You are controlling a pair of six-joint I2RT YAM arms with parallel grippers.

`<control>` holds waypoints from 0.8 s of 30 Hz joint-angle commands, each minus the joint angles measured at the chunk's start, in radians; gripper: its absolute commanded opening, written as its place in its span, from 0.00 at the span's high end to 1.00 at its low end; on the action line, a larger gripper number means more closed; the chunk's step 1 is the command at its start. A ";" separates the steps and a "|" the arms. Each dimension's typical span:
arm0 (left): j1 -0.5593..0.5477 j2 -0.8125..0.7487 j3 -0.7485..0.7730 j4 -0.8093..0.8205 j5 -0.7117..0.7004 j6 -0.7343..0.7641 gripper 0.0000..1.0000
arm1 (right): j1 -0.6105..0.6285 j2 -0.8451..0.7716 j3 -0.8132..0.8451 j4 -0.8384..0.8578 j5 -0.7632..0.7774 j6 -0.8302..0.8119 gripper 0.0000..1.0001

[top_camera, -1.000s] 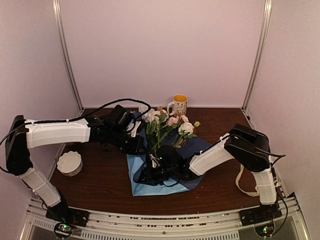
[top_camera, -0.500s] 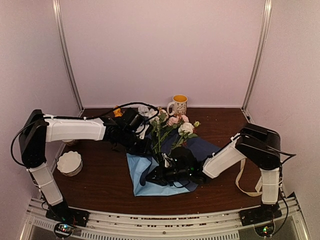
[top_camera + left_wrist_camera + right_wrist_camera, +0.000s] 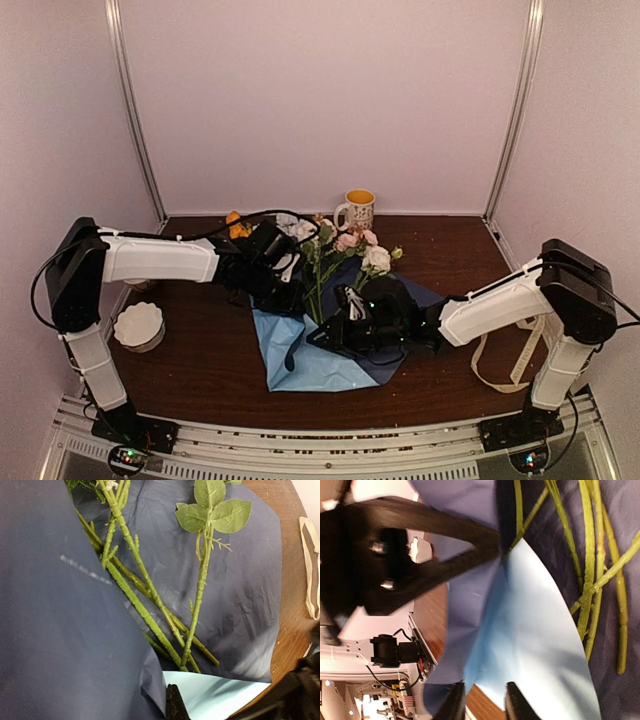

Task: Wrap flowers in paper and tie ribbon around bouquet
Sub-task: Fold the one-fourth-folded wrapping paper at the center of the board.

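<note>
Paper (image 3: 318, 365) lies spread on the brown table (image 3: 200, 375), centre, toward the near edge. Its near corner points to 6 o'clock and shows a pale blue face. The rest is dark blue and creased. Right gripper (image 3: 485, 705) comes in from 3 o'clock, low over the middle of the sheet. Its jaws are a little apart, with the pale paper edge and a strip of table visible in the gap; nothing is gripped. Ribbon (image 3: 497, 362), beige, lies in a loose loop on the table at about 4 o'clock of the paper, by the right edge and apart from the sheet. A white fluted dish (image 3: 138, 326) sits at 9 o'clock, well apart from the paper. Left gripper (image 3: 288, 292) reaches in from 9 o'clock to the sheet's left side. Its jaws are closed to a point on a raised fold of the paper, and that fold stands up and leans over the stems on that side. Flowers (image 3: 345, 245): the green stems lie bare on the dark sheet, not yet wrapped. Their cut ends are bunched near the pale flap at the centre, and the stems fan out toward 12 o'clock. The white and pink heads are at the far end. A mug (image 3: 358, 208), white with a yellow inside, stands at 12 o'clock by the back wall, just behind the heads.
</note>
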 commanded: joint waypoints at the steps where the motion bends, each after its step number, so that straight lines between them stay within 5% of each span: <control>1: -0.004 0.022 0.033 0.034 -0.020 0.018 1.00 | 0.000 -0.060 0.028 -0.140 0.069 -0.084 0.67; 5: -0.003 0.017 0.036 0.015 -0.052 0.029 1.00 | 0.009 -0.040 0.093 -0.197 0.067 -0.108 0.54; 9: -0.003 0.013 0.044 -0.001 -0.065 0.047 1.00 | 0.023 -0.006 0.195 -0.315 0.060 -0.200 0.31; 13: -0.004 0.011 0.054 -0.005 -0.062 0.065 1.00 | 0.036 0.032 0.262 -0.390 0.083 -0.270 0.26; 20: -0.004 0.020 0.043 0.008 -0.027 0.065 1.00 | 0.035 0.100 0.310 -0.449 0.080 -0.261 0.41; 24: -0.004 0.014 0.037 0.007 -0.036 0.070 1.00 | 0.035 0.072 0.276 -0.456 0.112 -0.251 0.64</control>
